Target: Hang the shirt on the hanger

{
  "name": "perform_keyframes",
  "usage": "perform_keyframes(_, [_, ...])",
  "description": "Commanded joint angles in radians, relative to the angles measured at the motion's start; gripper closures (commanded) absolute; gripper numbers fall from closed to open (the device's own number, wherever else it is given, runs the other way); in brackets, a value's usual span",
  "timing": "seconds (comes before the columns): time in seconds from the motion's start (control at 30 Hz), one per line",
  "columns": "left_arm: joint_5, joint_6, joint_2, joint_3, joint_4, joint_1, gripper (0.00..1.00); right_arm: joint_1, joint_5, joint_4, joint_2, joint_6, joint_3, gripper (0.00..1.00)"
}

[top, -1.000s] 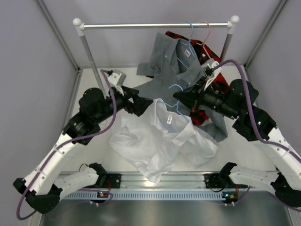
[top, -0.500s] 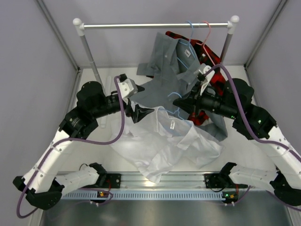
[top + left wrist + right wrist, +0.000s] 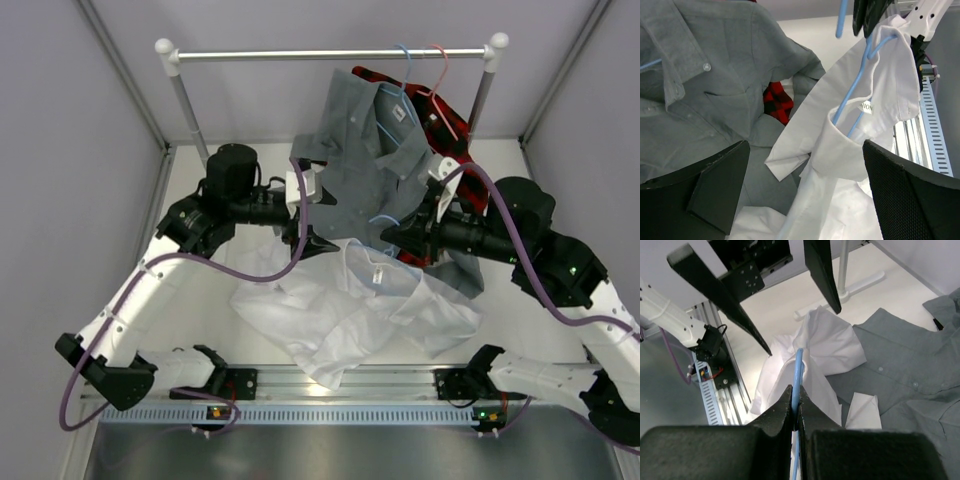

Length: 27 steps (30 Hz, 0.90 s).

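From above, the right gripper (image 3: 392, 236) pinches the hook of the hanger (image 3: 380, 218). The hanger's wire runs into the collar of the shirt (image 3: 340, 310), which spreads over the table toward 6 o'clock. The left gripper (image 3: 303, 236), fingers spread wide, sits at 9 o'clock of the collar.

In the left wrist view, the collar and hanger lie ahead at 1 o'clock and a grey shirt (image 3: 715, 75) at 10 o'clock.

In the right wrist view, the fingers are pressed together on the blue wire, with the shirt beyond them at 12 o'clock.
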Motion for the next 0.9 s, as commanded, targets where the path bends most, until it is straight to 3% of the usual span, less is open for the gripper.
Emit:
perform_keyframes(0.0, [0.103, 0.045, 0.031, 0.064, -0.011, 0.013, 0.02, 0.002, -0.065, -0.027, -0.019, -0.054, 0.048, 1.00])
perform_keyframes(0.17, [0.185, 0.060, 0.063, 0.047, -0.011, 0.013, 0.02, 0.002, -0.157, -0.027, -0.031, -0.083, 0.055, 1.00])
perform_keyframes(0.3, [0.330, 0.080, 0.096, 0.023, -0.045, 0.013, 0.02, 0.002, -0.139, -0.027, -0.022, -0.071, 0.090, 1.00])
perform_keyframes(0.47, [0.412, 0.137, 0.083, -0.026, -0.085, 0.013, 0.05, 0.001, -0.107, -0.029, -0.020, -0.063, 0.114, 1.00])
perform_keyframes(0.53, [0.422, 0.124, 0.093, -0.019, -0.085, 0.013, 0.10, 0.001, -0.108, -0.029, -0.012, -0.063, 0.122, 1.00])
perform_keyframes(0.63, [0.397, 0.100, 0.129, 0.012, -0.085, 0.012, 0.30, 0.001, -0.131, -0.023, -0.005, -0.060, 0.131, 1.00])
perform_keyframes(0.87, [0.383, 0.094, 0.165, 0.036, -0.088, 0.008, 0.33, 0.001, -0.173, 0.005, 0.003, -0.050, 0.136, 1.00])
